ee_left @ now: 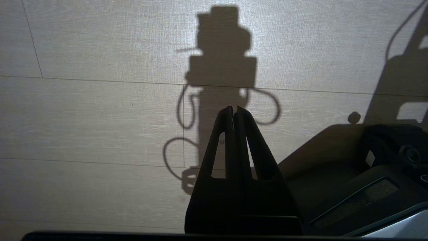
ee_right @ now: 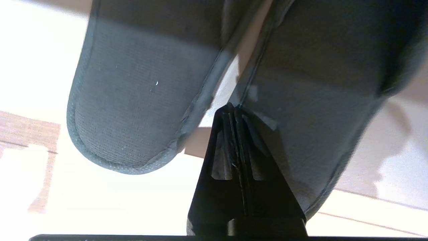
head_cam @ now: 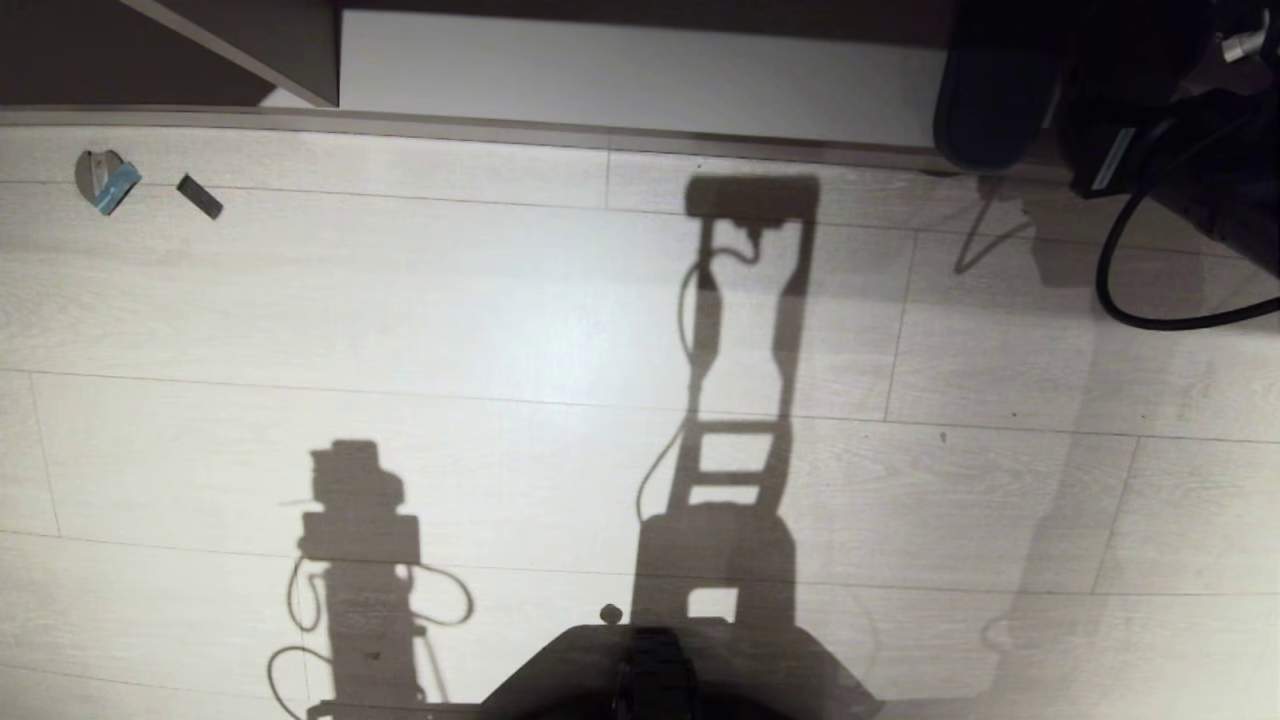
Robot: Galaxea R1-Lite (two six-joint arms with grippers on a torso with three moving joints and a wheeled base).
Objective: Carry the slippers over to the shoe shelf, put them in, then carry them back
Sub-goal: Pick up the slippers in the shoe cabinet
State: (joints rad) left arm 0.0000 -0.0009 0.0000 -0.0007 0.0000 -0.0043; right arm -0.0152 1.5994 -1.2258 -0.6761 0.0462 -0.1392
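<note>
1. Left gripper (ee_left: pixel 234 108): pressed together, empty, over bare floor (head_cam: pixel 400 320).
2. Shoe shelf (head_cam: pixel 640 80): top centre of the head view.
3. Right gripper (ee_right: pixel 233 107): clamped on the slippers (ee_right: pixel 133 100), upper right; they hang together.
4. Judgement: slippers not yet in the shelf; placing and return remain.

Pale wood-grain plank floor (head_cam: pixel 450 300) runs up to the shoe shelf (head_cam: pixel 640 85), whose pale base board sits behind a taupe front edge beside an upright divider panel. Two small bits lie on the floor near that edge: a grey-and-blue scrap (head_cam: pixel 105 181) and, just beside it, a dark strip (head_cam: pixel 199 196).
</note>
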